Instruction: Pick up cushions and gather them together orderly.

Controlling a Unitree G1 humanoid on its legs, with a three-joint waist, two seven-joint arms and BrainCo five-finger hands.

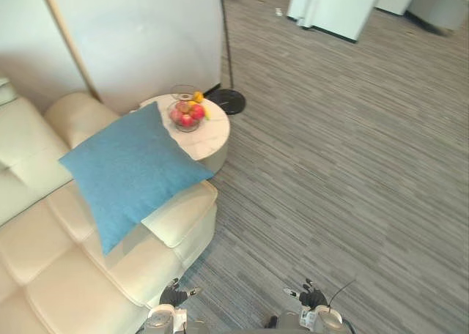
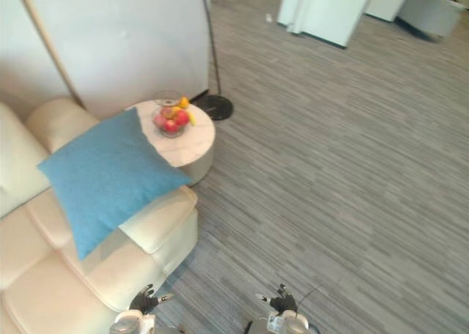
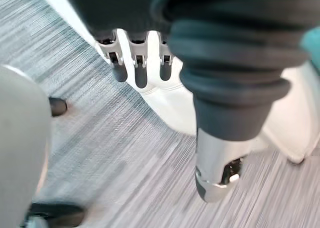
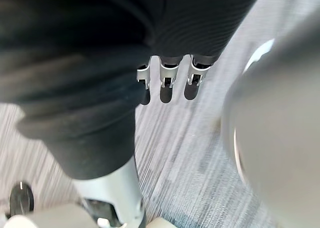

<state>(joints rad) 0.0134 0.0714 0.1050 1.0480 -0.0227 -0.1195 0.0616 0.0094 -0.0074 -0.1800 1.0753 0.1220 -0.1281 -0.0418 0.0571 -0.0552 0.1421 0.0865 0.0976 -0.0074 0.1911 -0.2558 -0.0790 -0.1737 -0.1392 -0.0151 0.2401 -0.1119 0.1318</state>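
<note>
Up on the cream leather sofa [image 1: 66, 275], a blue square fabric cushion [image 1: 132, 169] lies tilted across the seat's end, one corner near the round white marble side table [image 1: 209, 140] with its glass bowl of fruit [image 1: 187, 116]. Both hands hang low over the grey striped carpet [image 1: 330, 165], well apart from the cushion: left hand [image 1: 174, 295] and right hand [image 1: 313, 297], fingers [image 3: 141, 74] relaxed and spread, holding nothing.
</note>
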